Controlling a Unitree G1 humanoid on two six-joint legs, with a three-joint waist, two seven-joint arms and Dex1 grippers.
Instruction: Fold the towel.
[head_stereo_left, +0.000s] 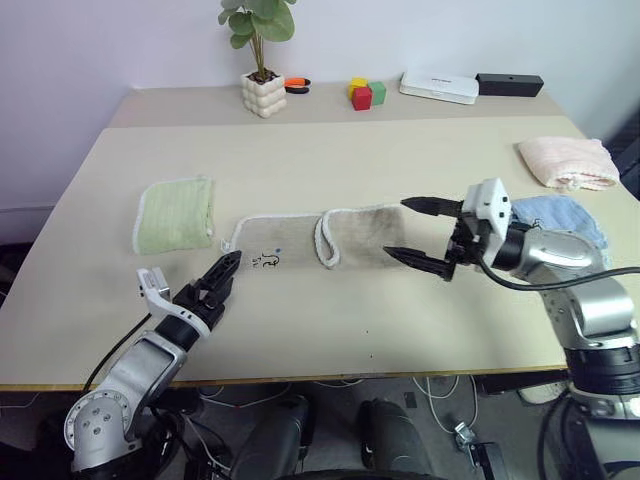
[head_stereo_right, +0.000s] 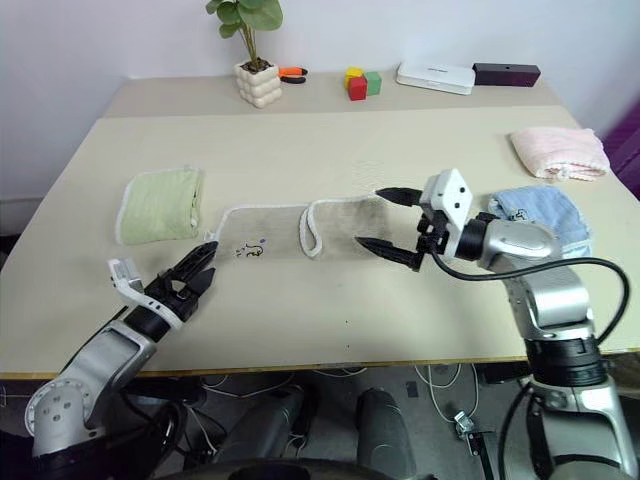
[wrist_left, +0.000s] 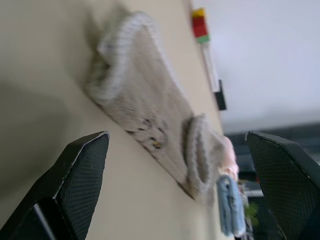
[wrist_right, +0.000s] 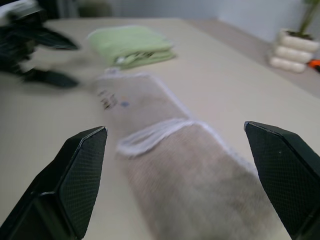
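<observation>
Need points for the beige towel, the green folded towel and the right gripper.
beige towel (head_stereo_left: 290, 248), left eye view: the single-layer left part, near the embroidered mark.
green folded towel (head_stereo_left: 175, 213), left eye view: middle of its top face.
right gripper (head_stereo_left: 415, 230), left eye view: midway between its two open fingertips.

A pale beige desk (head_stereo_left: 330, 330) is shown, its far edge set against a light wall. On its middle the towel (head_stereo_left: 325, 243) is laid flat as a long strip, with its right part folded over so that a white-trimmed edge lies across the strip. A light green folded towel (head_stereo_left: 175, 214) is placed just left of it. A blue folded cloth (head_stereo_left: 560, 215) and a pink folded towel (head_stereo_left: 567, 162) are placed to its right. Along the far edge are ranged a potted plant (head_stereo_left: 262, 62), coloured blocks (head_stereo_left: 366, 93), a white box (head_stereo_left: 438, 87) and a black box (head_stereo_left: 509, 84).
</observation>
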